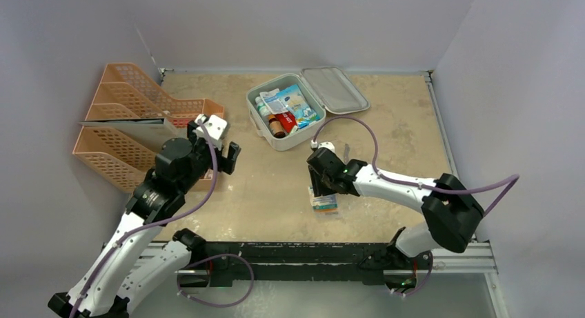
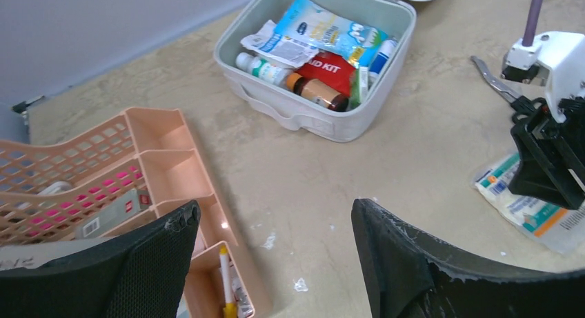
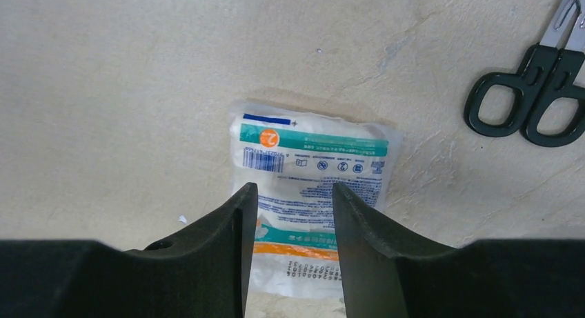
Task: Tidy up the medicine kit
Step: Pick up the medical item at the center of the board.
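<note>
Right wrist view: right gripper (image 3: pixel 293 194), jaws apart, hovers over a white packet (image 3: pixel 310 152); left wrist view: left gripper (image 2: pixel 276 207) gapes empty, medicine kit (image 2: pixel 303 118) ahead of it.

Mottled beige table (image 1: pixel 276 187), four things lying on it.
Far middle: medicine kit (image 2: pixel 296 114), lid swung flat open. Left edge: orange mesh file trays (image 1: pixel 114 159). Near right: flat white packet (image 3: pixel 314 166) with teal and orange print, black-handled scissors (image 3: pixel 545 56) near it, not touching.
</note>
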